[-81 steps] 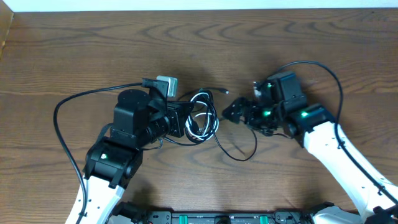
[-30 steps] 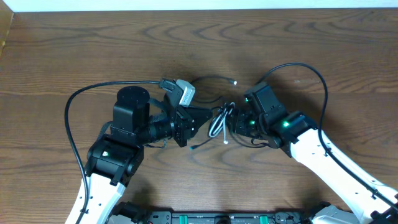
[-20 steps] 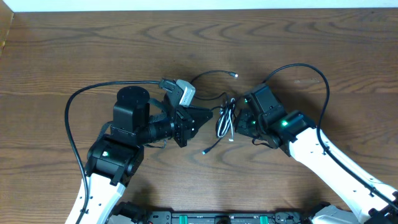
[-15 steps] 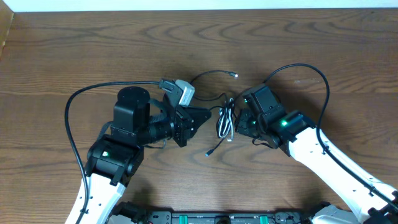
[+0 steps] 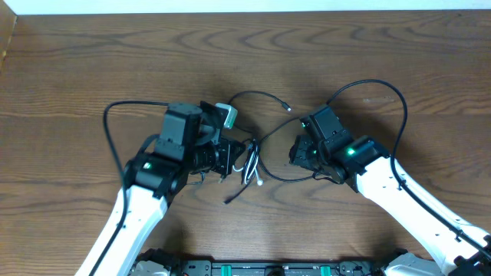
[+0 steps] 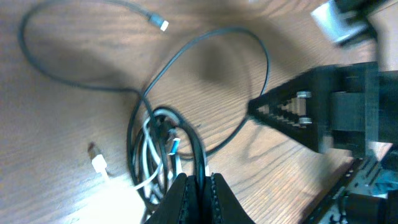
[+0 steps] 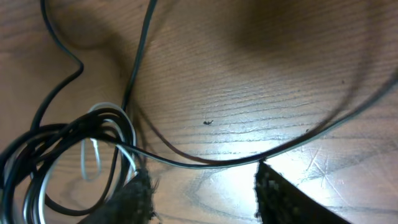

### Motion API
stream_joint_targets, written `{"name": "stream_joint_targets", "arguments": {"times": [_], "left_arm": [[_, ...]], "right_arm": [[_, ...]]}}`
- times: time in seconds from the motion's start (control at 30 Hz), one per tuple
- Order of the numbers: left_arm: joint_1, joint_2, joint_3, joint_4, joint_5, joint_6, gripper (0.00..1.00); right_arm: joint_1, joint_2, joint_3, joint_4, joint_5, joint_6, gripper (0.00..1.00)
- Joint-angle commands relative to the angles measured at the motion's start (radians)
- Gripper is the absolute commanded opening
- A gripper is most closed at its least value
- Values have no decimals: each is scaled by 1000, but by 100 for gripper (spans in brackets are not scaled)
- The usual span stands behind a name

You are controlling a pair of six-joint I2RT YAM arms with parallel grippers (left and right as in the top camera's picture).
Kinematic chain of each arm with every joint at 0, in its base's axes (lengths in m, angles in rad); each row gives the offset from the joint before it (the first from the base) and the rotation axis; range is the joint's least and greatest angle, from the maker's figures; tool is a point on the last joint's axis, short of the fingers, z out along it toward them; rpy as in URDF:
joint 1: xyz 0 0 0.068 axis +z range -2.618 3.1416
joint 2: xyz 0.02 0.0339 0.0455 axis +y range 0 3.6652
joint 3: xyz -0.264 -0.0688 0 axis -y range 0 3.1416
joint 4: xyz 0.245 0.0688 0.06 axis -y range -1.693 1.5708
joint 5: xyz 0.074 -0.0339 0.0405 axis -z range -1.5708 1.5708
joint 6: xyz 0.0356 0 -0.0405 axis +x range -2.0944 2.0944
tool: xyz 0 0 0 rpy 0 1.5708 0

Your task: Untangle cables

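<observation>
Left gripper is pinching shut on a black strand of the cables | right gripper is hanging with jaws apart, gripping nothing | cables are hanging coiled above the table between both grippers | one black loop is arcing far, its plug far-right of the coil

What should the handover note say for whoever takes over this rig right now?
Left gripper: shut on the cables, pinching a black strand at the bundle.
Right gripper: open, holding nothing; one black cord runs across the gap between its fingers.
Cables: black and white coils looped together, hanging above the table between the arms; one plug end lies free beyond them.
Done: nothing fully separated.
Left: probably close the right gripper on that black cord and draw it out of the coils.
</observation>
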State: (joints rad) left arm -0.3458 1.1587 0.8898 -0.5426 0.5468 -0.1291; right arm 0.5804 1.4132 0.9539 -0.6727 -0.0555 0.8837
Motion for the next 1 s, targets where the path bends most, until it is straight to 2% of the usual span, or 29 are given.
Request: {"name": "stream_joint_targets", "arguments": {"times": [0.0, 0.2, 0.37, 0.43, 0.67, 0.7, 0.77, 0.8, 0.83, 0.97], "left_arm": [[2, 66, 8, 1, -30, 16, 8], [3, 166, 8, 1, -146, 5, 8], [7, 170, 8, 0, -425, -132, 8], [16, 167, 8, -3, -498, -147, 8], [83, 166, 8, -64, -595, -147, 8], [95, 166, 8, -72, -595, -147, 12], [119, 165, 8, -83, -592, -154, 44], [129, 165, 8, -87, -592, -161, 70], [138, 165, 8, -93, -586, -165, 79], [154, 146, 9, -104, -535, -165, 85]], "right_arm": [[3, 8, -2, -4, 12, 2, 54], [3, 8, -2, -21, 24, 2, 64], [3, 8, -2, -36, 35, 2, 68], [3, 8, -2, -35, 35, 2, 70], [3, 8, -2, -38, 35, 2, 75], [3, 8, -2, -38, 35, 2, 77], [3, 8, -2, -37, 35, 3, 81], [3, 8, -2, -35, 35, 2, 83], [3, 8, -2, -34, 35, 2, 85], [3, 8, -2, -35, 35, 2, 89]]}}
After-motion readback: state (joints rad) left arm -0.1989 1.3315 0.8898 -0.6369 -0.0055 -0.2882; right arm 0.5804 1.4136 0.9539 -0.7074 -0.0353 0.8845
